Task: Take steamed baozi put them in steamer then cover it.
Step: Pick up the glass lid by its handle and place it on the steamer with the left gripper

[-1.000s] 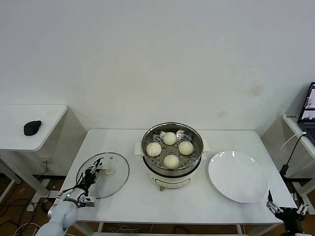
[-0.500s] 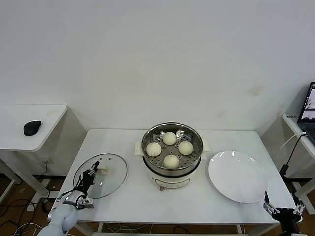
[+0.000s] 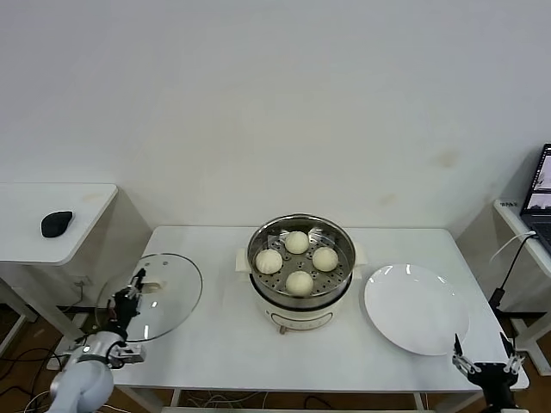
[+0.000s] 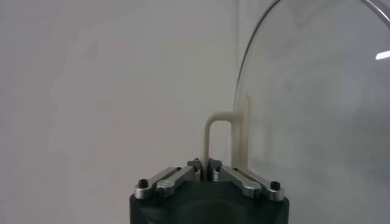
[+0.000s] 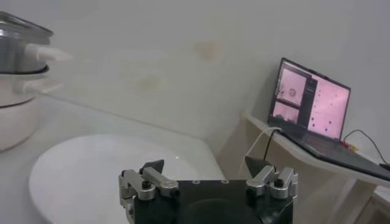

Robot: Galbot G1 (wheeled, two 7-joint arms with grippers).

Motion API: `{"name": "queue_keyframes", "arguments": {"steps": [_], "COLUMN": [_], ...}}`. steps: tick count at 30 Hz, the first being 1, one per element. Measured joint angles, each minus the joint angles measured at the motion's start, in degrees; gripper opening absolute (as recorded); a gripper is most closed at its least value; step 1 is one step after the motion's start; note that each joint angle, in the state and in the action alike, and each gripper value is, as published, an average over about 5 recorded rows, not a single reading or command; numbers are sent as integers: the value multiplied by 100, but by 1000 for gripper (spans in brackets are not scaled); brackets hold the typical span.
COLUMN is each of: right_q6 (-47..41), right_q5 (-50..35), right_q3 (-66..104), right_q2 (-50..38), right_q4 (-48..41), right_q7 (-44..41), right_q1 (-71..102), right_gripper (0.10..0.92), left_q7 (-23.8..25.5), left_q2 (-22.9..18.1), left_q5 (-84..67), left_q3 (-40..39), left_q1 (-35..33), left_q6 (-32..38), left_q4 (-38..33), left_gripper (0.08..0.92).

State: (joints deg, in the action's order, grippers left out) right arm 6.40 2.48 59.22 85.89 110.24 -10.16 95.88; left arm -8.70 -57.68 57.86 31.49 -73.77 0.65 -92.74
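Head view: four buns [image 3: 298, 261] sat in the steamer [image 3: 300, 267]. The left gripper [image 3: 131, 297] pinched the lid [image 3: 151, 296] by its handle at the table's left edge, ready for covering. The right gripper [image 3: 488, 365] waited, spread.

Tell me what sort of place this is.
Probably a lab or test room set up as a small cooking station, not a home kitchen: a plain white table against a bare wall holds the steamer and a white plate, with a laptop on a side desk.
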Motion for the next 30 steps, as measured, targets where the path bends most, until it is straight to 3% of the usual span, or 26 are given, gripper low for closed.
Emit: {"name": "queue_keyframes", "arguments": {"steps": [9,17,24,30], "right_q6": [26,105,157,185], "right_q5": [134,350,653,855], "right_q3": [-244,-520,-703,-799], "right_q2": [-8,98,144,129], "right_q4": [26,-72,-250,-429], "right_q7": [10,98,273,403], "right_q1": [-23,-157,-328,-467], "right_gripper": [823,823,823,823], "left_q7": [695,981,1308,1680], "left_q2": [308,371,66,-447], "left_q5": [-320,-439,-142,432], "left_q3": [185,-672,-1691,-2403], "left_q1": [-248,246,1026,1592], "left_q6": [-743,-1344,-1877,-2249], "left_q4": [-1459,-1949,-1971,-1858], "left_gripper": [139,139,139,139]}}
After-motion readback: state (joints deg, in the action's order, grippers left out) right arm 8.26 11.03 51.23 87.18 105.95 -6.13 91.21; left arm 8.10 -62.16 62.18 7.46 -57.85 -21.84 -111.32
